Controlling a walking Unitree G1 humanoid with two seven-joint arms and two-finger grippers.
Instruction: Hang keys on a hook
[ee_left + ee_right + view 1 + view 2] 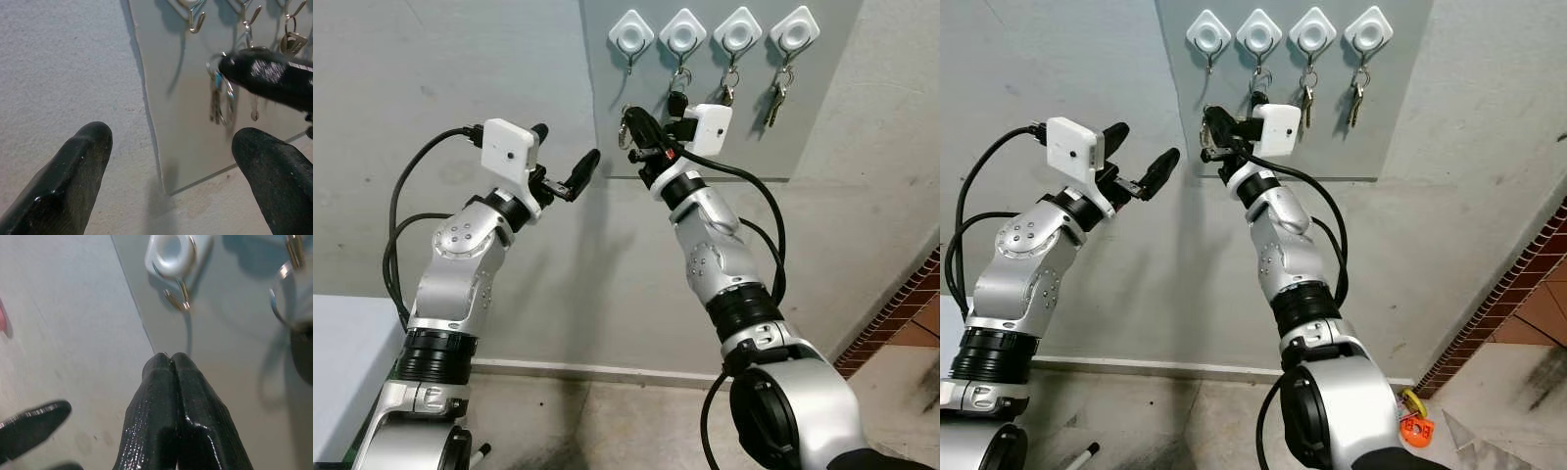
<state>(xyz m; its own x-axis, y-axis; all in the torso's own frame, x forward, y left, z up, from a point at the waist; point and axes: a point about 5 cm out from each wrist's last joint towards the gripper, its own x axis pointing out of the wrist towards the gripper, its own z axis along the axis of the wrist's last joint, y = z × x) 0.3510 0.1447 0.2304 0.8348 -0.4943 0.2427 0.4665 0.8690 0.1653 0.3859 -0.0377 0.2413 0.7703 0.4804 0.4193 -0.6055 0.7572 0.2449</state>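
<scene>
Four white diamond-shaped hooks sit in a row on a grey wall panel (pixel 773 147). The leftmost hook (pixel 631 39) is bare, and its metal prong (pixel 177 296) is just beyond my right fingertips. My right gripper (pixel 632 123) is raised below that hook and shut on a key ring (pixel 223 98), whose keys dangle under its tip. The two right fingers (pixel 171 377) are pressed together. My left gripper (pixel 563 152) is held up to the left of the right one, open and empty, with its fingers (pixel 83 161) wide apart.
The other three hooks (pixel 738 31) each carry keys (pixel 775 103). A brick edge (pixel 901 313) runs down the lower right. An orange object (pixel 1415 427) and a pen (pixel 1087 453) lie on the floor. A white surface (pixel 342 362) is at the lower left.
</scene>
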